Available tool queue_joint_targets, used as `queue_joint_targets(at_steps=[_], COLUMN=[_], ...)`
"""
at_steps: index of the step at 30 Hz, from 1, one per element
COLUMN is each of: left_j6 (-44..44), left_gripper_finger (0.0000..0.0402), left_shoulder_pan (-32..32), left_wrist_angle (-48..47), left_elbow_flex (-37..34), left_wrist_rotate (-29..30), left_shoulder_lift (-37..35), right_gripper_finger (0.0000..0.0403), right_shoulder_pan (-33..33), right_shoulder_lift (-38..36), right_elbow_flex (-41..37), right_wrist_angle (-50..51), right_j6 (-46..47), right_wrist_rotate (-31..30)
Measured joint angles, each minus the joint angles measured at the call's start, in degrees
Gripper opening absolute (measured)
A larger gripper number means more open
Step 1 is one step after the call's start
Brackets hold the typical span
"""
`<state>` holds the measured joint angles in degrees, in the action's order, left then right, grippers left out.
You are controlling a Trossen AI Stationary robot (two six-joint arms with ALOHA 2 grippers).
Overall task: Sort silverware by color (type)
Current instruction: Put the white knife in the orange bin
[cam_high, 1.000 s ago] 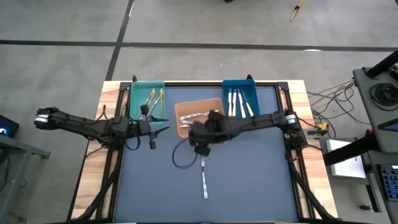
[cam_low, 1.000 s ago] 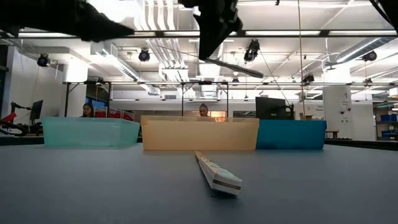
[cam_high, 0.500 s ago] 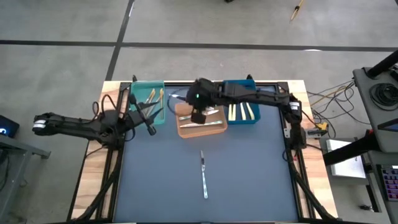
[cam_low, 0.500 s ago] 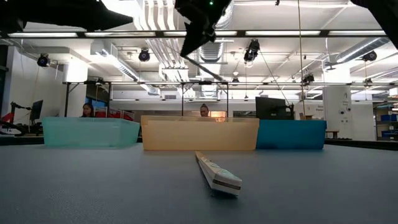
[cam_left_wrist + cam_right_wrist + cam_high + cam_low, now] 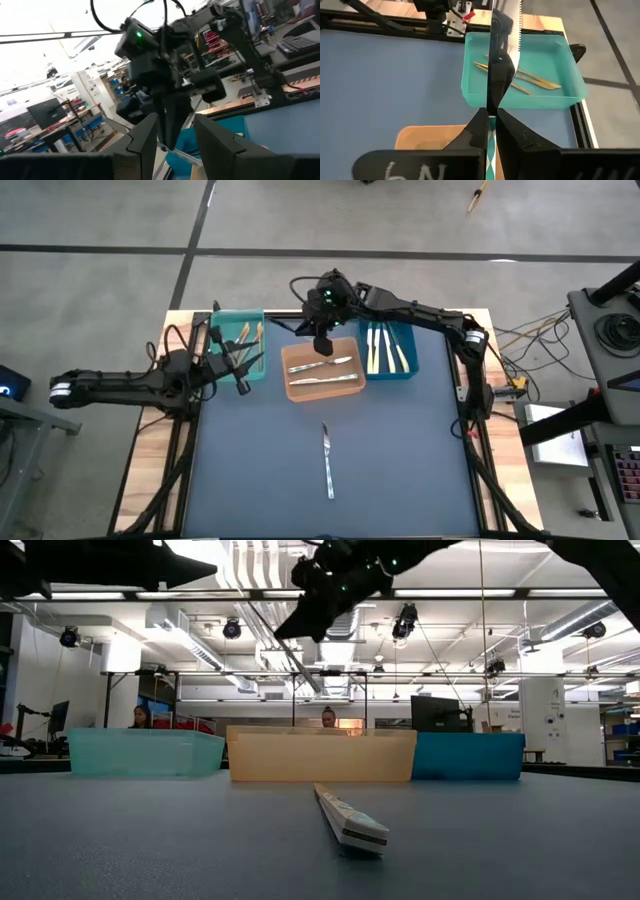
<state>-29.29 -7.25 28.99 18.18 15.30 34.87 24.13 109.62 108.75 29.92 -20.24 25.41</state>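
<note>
My right gripper (image 5: 322, 343) hangs over the far part of the orange bin (image 5: 296, 392), shut on a silver knife (image 5: 503, 37) with a serrated edge. Two silver pieces (image 5: 328, 372) lie in that bin. Gold pieces (image 5: 520, 76) lie in the teal bin (image 5: 222, 330), and cream-handled pieces (image 5: 385, 348) in the blue bin (image 5: 408, 330). One silver piece (image 5: 327, 460) lies flat on the dark mat, near the middle. My left gripper (image 5: 243, 380) stands open and empty by the teal bin's near right corner. My right gripper pinches the knife between its two fingertips (image 5: 479, 122), on the handle, just below the blade (image 5: 491, 102). The blade runs on past the fingertips, in line with the fingers. The handle end shows between the fingers. The knife is lifted clear, above the orange bin.
The three bins stand side by side along the mat's far edge. The mat's near half holds only the single silver piece (image 5: 350, 820). Wooden strips and black rails (image 5: 458, 395) border the mat on both sides.
My right gripper has swung from above the middle of the mat toward the far edge, over the orange bin, turning as it went and carrying the knife. My left gripper has shifted a little toward the far edge, beside the teal bin.
</note>
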Motion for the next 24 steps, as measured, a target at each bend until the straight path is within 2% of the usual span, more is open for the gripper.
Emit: queue_joint_targets(at_steps=[9,13,16,19,24], left_j6=[0.3,0.3,0.3,0.7,3.9], left_gripper_finger=[0.0114,0.0114,0.0114,0.0114,0.0114], left_shoulder_pan=[-2.5,-3.3,-4.2,-5.6,-8.4], left_wrist_angle=[-1.3,-3.9,-4.2,-4.2,-4.0], left_elbow_flex=[2.8,4.4,5.2,5.5,5.8], left_wrist_rotate=[0.0,-0.4,-1.5,-3.7,-11.0], left_shoulder_lift=[0.0,0.2,0.7,1.3,2.4], right_gripper_finger=[0.0013,0.0013,0.0013,0.0013,0.0013], right_shoulder_pan=[1.9,1.8,2.0,2.3,2.1], right_shoulder_lift=[-4.9,-8.2,-11.2,-12.9,-13.6], right_elbow_flex=[-12.0,-19.3,-25.6,-31.4,-38.1], right_wrist_angle=[-19.6,-28.7,-39.7,-51.5,-66.7], right_j6=[-0.2,-0.1,1.4,3.7,6.4], right_wrist_rotate=[9.2,9.6,9.6,9.6,10.9])
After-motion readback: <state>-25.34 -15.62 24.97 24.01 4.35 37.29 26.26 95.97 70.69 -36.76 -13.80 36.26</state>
